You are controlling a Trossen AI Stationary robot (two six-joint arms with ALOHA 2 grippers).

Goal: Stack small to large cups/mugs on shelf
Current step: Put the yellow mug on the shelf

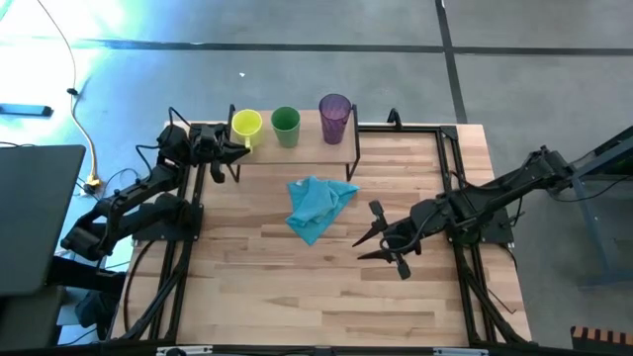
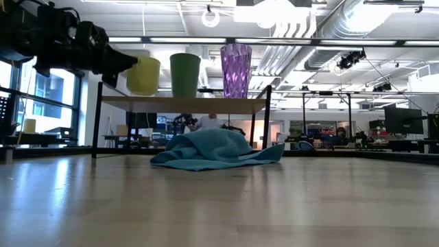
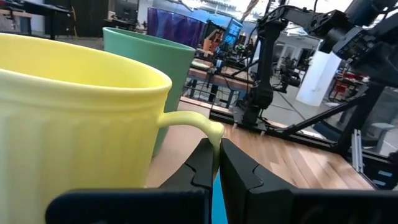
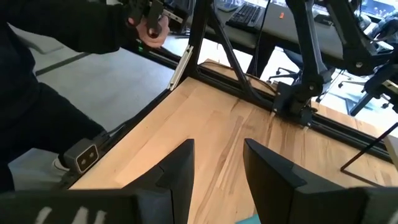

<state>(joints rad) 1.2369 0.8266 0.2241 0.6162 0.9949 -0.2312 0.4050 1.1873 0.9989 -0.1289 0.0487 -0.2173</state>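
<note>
Gripping the yellow mug (image 1: 245,125) by its handle, the left gripper (image 1: 237,148) has its fingers clamped together on that thin loop, as its wrist view shows plainly. The mug sits at the left end of the shelf (image 1: 309,150), just beside the green cup (image 1: 285,124), with the purple tumbler (image 1: 334,117) farther right; all three stand upright in a row. The step in hand looks like placing the smallest vessel. Next, I judge, the fingers must part and back away without tipping the mug. The right gripper (image 1: 379,235) waits with fingers apart over the table (image 1: 297,287), near the cloth (image 1: 318,206).
</note>
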